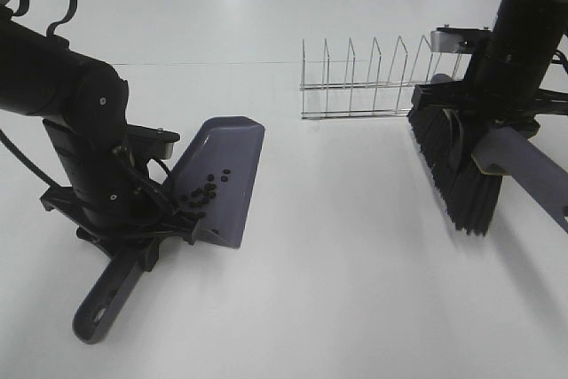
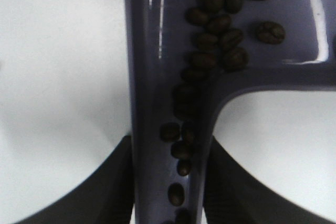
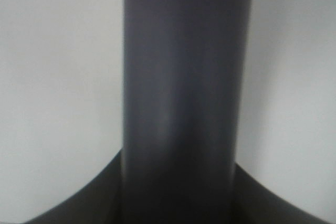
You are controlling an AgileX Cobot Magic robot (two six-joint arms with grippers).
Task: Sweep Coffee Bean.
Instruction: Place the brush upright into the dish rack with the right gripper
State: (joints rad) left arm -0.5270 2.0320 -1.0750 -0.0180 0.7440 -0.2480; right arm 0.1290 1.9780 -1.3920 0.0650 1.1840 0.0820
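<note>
- Coffee beans (image 1: pixel 202 194) (image 2: pixel 216 30): small dark ovals lying inside the dustpan (image 1: pixel 226 161) (image 2: pixel 152 77). They cluster at the rear of the pan, just ahead of the left pincer (image 1: pixel 146 228) (image 2: pixel 170 200). In the left wrist view, a line of them runs down the grooved handle and reaches in between the pincer's fingers (image 2: pixel 105 198).
- Dustpan: purple-grey, with its broad lip pointing away from the left pincer. The handle passes through the pincer and ends behind it in a rounded tip with a hanging hole.
- Left pincer: closed narrowly on the dustpan's handle, with one dark finger on each side of it.
- Table (image 1: pixel 337 308): a plain white surface beneath both pincers. Whether the dustpan's lip touches it cannot be told.
- Brush (image 1: pixel 461 170) (image 3: pixel 181 77): well apart from the left pincer, across the table. Its black bristles fan out just beside the right pincer (image 1: pixel 486 126) (image 3: pixel 178 203) and point down at the table. The purple-grey handle extends away behind that pincer.
- Right pincer: clamped on the brush's round handle, which fills the middle of the right wrist view between the two dark fingers.
- Wire rack (image 1: pixel 373 77): a row of thin metal dividers standing upright on the table. It is just beside the right pincer, beyond the brush head, and well apart from the left pincer.
</note>
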